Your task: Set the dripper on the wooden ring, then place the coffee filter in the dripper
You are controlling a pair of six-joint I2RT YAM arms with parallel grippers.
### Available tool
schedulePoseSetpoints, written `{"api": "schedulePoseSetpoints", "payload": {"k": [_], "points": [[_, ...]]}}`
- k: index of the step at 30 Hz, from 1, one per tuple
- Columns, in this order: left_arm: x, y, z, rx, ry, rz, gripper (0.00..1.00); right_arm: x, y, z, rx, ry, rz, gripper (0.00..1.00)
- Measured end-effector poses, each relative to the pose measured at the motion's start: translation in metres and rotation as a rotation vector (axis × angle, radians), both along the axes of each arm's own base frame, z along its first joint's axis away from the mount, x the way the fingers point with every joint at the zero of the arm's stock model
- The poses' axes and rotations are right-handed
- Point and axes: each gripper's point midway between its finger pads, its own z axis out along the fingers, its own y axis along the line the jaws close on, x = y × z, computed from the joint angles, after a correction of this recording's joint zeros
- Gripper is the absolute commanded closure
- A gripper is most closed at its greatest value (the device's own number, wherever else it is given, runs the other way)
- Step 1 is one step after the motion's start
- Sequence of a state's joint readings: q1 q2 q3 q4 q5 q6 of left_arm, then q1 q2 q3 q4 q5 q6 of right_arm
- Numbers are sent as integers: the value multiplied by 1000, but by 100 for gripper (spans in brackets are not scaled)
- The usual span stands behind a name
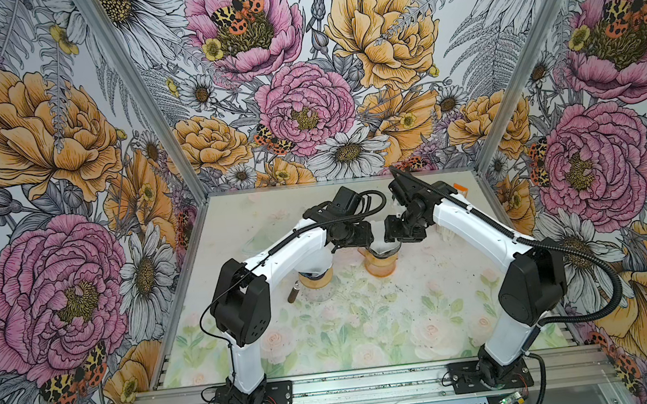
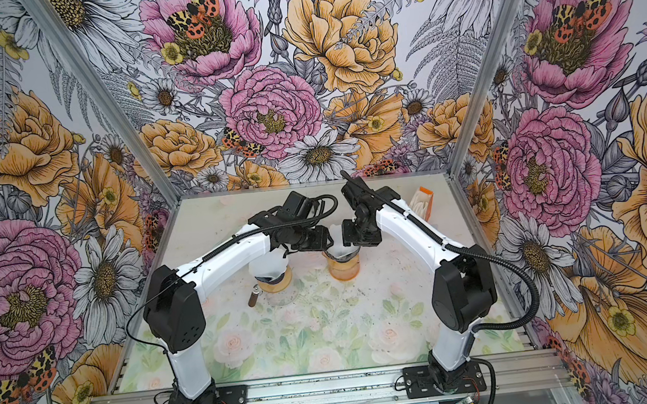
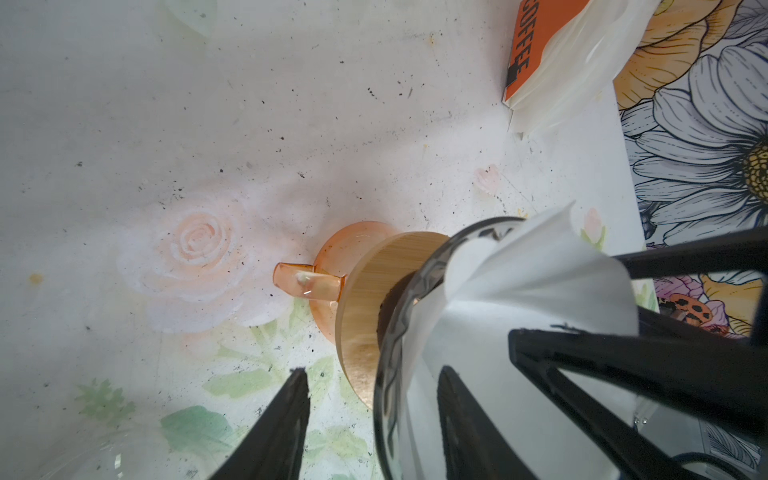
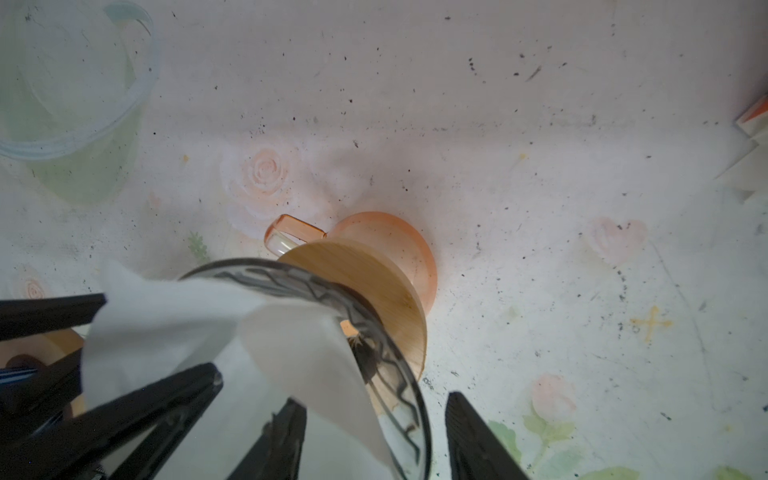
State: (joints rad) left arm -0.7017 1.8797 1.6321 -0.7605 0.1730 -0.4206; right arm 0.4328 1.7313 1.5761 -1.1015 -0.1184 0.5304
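- The paper filter (image 3: 519,291) looked light, limp and easily creased; its free upper edge was the place to pinch.
- It sat in the glass dripper (image 3: 390,345) on the orange jug (image 1: 379,264), near the table's (image 1: 326,332) middle.
- The left gripper (image 3: 374,374) and right gripper (image 4: 376,399) stood half open astride the rim, clamping nothing.
- The filter's tip was hidden, and both top views barely showed it.

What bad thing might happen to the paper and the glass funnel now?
The coffee filter sticks up past the rim of the dripper on one side, so it may crumple or pop out. The left pincer and right pincer each have the glass rim between their open fingers. A sideways pull might tip the dripper off the orange mug. The pincers are close together and might bump.
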Motion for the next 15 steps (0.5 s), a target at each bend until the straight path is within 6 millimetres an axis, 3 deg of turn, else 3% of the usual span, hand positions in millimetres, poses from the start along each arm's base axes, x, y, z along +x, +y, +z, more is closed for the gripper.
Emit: {"api": "schedulePoseSetpoints", "payload": {"k": [15], "points": [[-1,3,-4,13,5,5,49,4,-16,-13,-79,3,-31,45]]}}
